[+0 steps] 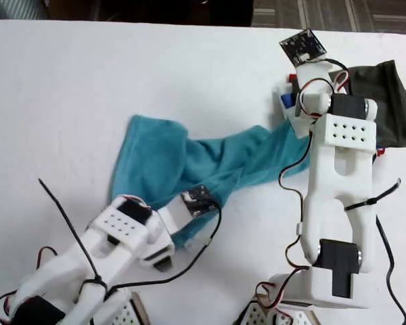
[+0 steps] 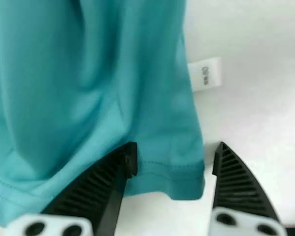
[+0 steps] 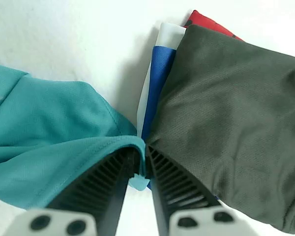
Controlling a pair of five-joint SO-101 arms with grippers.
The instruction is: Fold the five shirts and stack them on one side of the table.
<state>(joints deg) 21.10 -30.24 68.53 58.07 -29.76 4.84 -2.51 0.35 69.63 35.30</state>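
High view first: on the surface (image 1: 68,88), which way does the teal shirt (image 1: 183,159) run?
– Slantwise. Its long axis goes from the near left up to the far right, ending just beside the folded stack (image 1: 392,108).
– And who has the ends?
– The right pincer (image 3: 141,153) is clamped on one edge, close against the stack. The left pincer (image 2: 175,150) stands open astride the opposite hem (image 2: 172,169), gripping nothing. I'd judge it the nearer one for that end.
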